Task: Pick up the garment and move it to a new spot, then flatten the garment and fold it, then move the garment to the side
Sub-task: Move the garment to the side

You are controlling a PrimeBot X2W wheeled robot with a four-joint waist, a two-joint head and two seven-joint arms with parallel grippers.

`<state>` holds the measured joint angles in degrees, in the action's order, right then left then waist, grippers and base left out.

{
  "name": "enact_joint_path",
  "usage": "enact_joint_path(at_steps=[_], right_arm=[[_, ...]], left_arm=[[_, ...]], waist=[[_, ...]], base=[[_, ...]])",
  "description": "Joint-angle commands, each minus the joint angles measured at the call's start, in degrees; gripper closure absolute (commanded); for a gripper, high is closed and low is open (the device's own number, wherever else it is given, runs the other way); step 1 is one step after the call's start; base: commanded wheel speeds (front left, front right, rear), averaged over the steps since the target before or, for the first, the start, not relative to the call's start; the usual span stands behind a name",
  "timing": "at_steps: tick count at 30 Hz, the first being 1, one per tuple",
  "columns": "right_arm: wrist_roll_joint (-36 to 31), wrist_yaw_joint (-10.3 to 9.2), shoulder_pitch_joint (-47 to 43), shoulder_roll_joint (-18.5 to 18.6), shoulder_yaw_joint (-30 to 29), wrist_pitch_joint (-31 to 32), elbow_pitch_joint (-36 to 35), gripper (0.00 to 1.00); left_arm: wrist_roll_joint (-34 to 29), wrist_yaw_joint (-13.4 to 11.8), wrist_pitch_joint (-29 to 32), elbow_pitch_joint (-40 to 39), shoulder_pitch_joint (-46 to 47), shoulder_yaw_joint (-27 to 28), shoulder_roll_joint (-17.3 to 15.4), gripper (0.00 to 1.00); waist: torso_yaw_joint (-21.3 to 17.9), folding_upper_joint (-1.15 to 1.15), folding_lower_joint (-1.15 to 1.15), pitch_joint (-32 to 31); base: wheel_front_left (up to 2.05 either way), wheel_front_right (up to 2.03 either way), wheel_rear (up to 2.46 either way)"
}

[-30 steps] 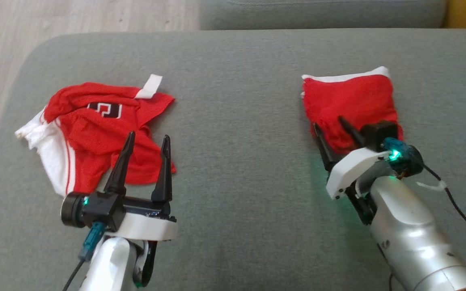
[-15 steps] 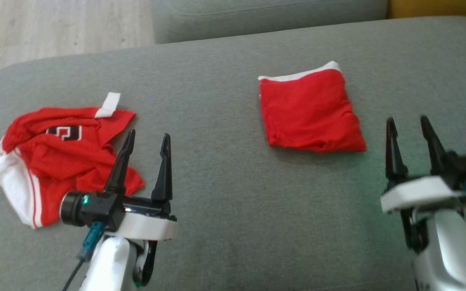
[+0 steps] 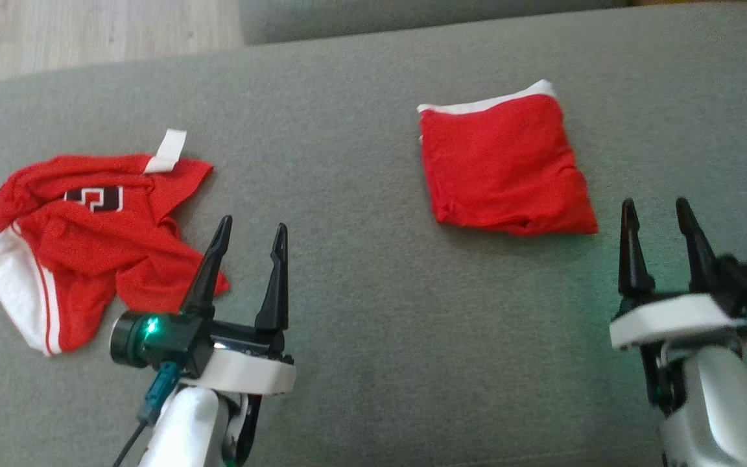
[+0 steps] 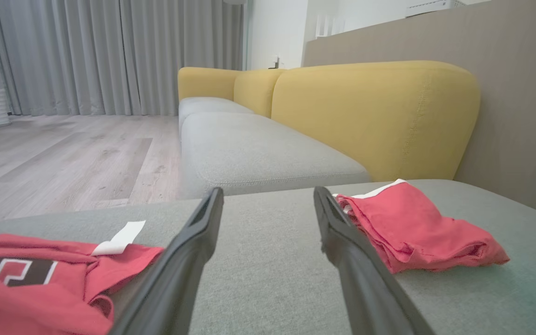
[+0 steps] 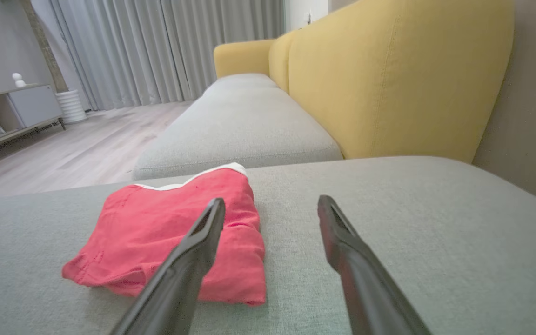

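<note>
- Backing off the folded garment (image 3: 503, 168) it was pressing a second ago, the right end effector (image 3: 653, 202) hangs near its front edge, jaws wide, empty; that garment looks folded but still has to go to the side, set right on the grey cushion (image 3: 360, 324)
- left end effector (image 3: 253, 224) equally wide, empty, beside the crumpled garment (image 3: 82, 240); nothing obstructs it

Two red garments — a folded garment (image 3: 503, 172), a crumpled garment (image 3: 82, 240).
</note>
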<state>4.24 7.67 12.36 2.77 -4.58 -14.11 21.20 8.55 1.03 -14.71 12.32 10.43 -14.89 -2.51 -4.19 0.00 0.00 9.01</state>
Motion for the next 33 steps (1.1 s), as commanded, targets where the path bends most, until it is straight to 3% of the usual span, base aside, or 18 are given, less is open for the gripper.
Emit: enact_joint_path(at_steps=[1,11,15,19,21,28,33], right_arm=[[1.2,-0.19,5.2,0.1,1.2,0.9,-0.1,0.0],[1.5,-0.19,20.9,0.1,-5.0,10.7,16.5,0.0],[-2.2,-0.19,26.0,0.1,-8.8,15.3,25.0,0.0],[-7.3,-0.19,28.3,0.1,-8.7,18.3,31.0,0.0],[-9.0,-0.19,28.9,0.1,-8.1,17.7,32.2,1.0],[-14.3,-0.19,29.9,3.3,-4.3,11.6,31.9,1.0],[-16.3,-0.19,29.9,10.1,0.0,10.7,31.4,1.0]], left_arm=[[-0.1,0.0,-0.3,-1.7,3.2,1.3,-0.4,0.0],[0.2,0.4,-0.3,-1.0,6.4,-0.6,-0.4,0.0],[0.7,0.2,-0.3,-1.0,7.4,-1.1,-0.4,0.0],[1.1,-0.1,-0.3,-1.0,7.9,-1.3,-0.4,0.0],[1.3,-0.4,-0.3,-1.0,8.0,-1.2,-0.4,0.0],[1.1,-0.7,-0.3,-0.9,7.1,0.1,-0.4,0.0],[0.7,-0.3,-0.3,-1.2,6.4,0.9,-0.4,0.0]], waist=[[1.9,0.0,0.0,2.3],[7.4,0.0,0.0,8.6],[9.2,0.0,0.0,10.0],[10.1,0.0,0.0,10.5],[10.2,0.0,0.0,10.3],[7.9,0.0,0.0,8.1],[6.1,0.0,0.0,6.6]], base=[[0.0,0.0,0.0],[0.0,0.0,0.0],[0.0,0.0,0.0],[0.0,0.0,0.0],[0.0,0.0,0.0],[0.0,0.0,0.0],[0.0,0.0,0.0]])
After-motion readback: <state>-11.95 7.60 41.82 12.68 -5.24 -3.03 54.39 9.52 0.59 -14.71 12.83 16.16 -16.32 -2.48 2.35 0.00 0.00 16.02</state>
